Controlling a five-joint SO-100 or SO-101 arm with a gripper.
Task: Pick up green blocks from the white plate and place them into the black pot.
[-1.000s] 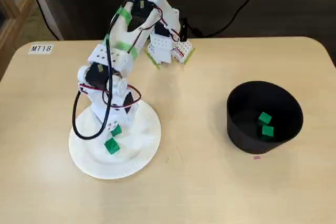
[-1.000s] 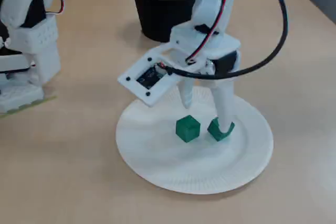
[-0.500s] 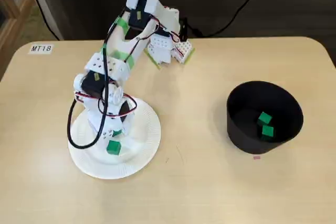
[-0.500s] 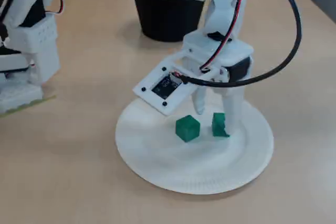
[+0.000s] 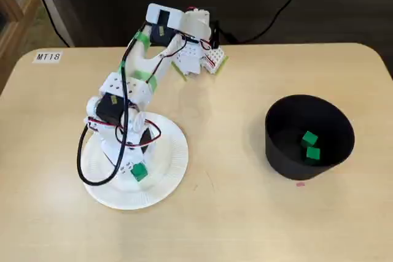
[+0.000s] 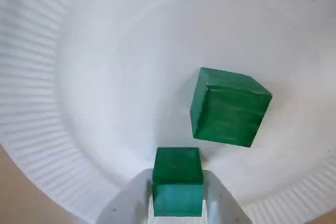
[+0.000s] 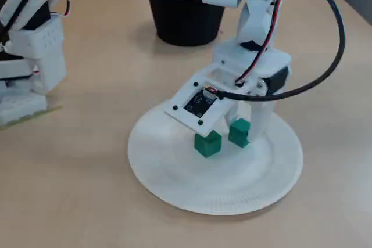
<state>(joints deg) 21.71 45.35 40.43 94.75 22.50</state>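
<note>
Wrist view: our claw (image 6: pixel 177 199) is clenched on a green block (image 6: pixel 177 174), pinched near the tips of its fingers (image 6: pixel 223 207) just above the plate (image 6: pixel 42 103). A second block (image 6: pixel 229 107) lies on the plate close beside it. The pot (image 5: pixel 277 145), well apart from the plate, holds two blocks (image 5: pixel 309 138). We think the shallow pinch could let the block slip during the carry.

One green cube (image 6: pixel 177 167) is clamped between the fingers of the hand (image 6: pixel 177 181), square to them and low over the white plate (image 7: pixel 174 181). A second green cube (image 6: pixel 229 107) rests on the plate just beyond the fingertips, slightly turned and apart from them. Well away from the hand, the black pot (image 5: pixel 277 154) stands upright, holding two more green cubes (image 5: pixel 313 153).
</note>
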